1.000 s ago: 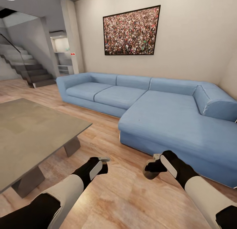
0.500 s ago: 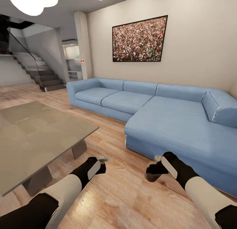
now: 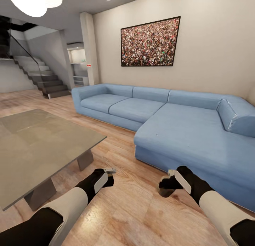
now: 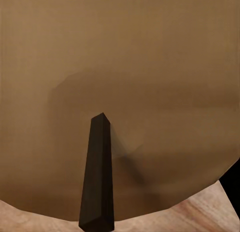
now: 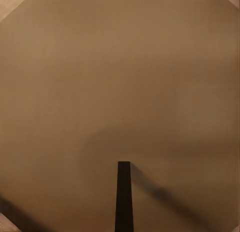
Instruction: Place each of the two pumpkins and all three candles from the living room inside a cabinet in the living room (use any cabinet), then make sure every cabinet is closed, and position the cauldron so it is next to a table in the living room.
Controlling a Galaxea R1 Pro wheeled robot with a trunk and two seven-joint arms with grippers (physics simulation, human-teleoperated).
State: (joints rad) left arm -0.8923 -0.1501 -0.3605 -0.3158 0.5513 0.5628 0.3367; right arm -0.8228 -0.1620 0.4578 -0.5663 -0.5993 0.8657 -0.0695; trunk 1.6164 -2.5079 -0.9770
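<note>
1. The coffee table [image 3: 42, 139] is the one task thing in the head view: it lies at the near left, its long grey-beige top running from near left toward the far middle, on short block legs.
2. The left gripper [image 3: 109, 171] is the nearer arm to it, hanging just right of the table's near-right corner and apart from it; the right gripper [image 3: 166, 180] hangs further right, near the front of the blue sectional sofa [image 3: 184, 129].
3. Both forearms reach forward and low over the wooden floor [image 3: 134, 210], wrists angled down.
4. Each wrist view looks past a single dark finger [image 4: 97, 177] [image 5: 123, 197] at a smooth brown object, with floor only at the edges; each gripper holds one, but I cannot tell how far the jaws are spread.
5. Judging by this, the robot is in transit, carrying the two objects.
</note>
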